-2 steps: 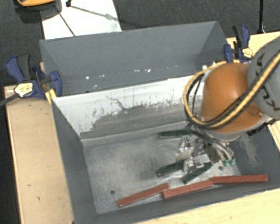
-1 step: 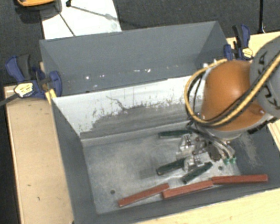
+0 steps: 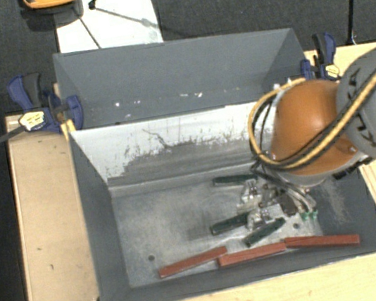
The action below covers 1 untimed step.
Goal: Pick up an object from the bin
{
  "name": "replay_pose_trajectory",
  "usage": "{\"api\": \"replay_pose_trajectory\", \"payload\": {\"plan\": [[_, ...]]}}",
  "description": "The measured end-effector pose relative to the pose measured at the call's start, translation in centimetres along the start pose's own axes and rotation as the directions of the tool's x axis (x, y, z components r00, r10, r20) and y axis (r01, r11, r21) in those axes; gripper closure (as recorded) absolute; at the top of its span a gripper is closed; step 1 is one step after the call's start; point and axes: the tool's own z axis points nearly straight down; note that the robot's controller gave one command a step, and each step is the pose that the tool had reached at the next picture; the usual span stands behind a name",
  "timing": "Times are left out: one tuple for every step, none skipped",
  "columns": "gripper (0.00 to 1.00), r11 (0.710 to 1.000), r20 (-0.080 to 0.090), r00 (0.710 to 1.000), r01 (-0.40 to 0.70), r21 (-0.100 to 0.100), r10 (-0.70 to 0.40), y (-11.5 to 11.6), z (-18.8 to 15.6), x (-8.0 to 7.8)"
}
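- Grey metal bin (image 3: pixel 157 219): bare, scuffed floor is seen left of the pincer (image 3: pixel 261 211). The arm's orange wrist cover (image 3: pixel 306 130) sits above and right of it.
- Pincer state: wide or narrow can't be told, as the tip is lost among wrist hardware and clutter. Nothing can be said to be held.
- Nearest thing: dark green stick (image 3: pixel 230 224), lying flat just left of the pincer, its right end reaching in under the tip. Touching or not can't be told.
- 2nd green stick (image 3: pixel 262 232) lies just in front of the pincer, towards the near wall. A 3rd green stick (image 3: pixel 232 179) lies behind it, towards the back slope.
- Red-brown strips (image 3: pixel 192 263), approx. end to end, are laid along the near wall, further in front of the pincer and apart from it.
- Handling, judged: the green sticks are prob. light, stiff and smooth, so rolling or slipping is to be expected. Each is best taken across its narrow width, near mid-length, so it doesn't tip.
- Strips, judged: thin and flat on the floor, so harder to get hold of.
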Motion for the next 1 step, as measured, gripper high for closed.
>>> {"api": "replay_pose_trajectory", "payload": {"plan": [[1.00, 1.000, -0.004, 1.000, 0.001, 0.000, -0.001, 0.00, -0.47, 0.05]]}}
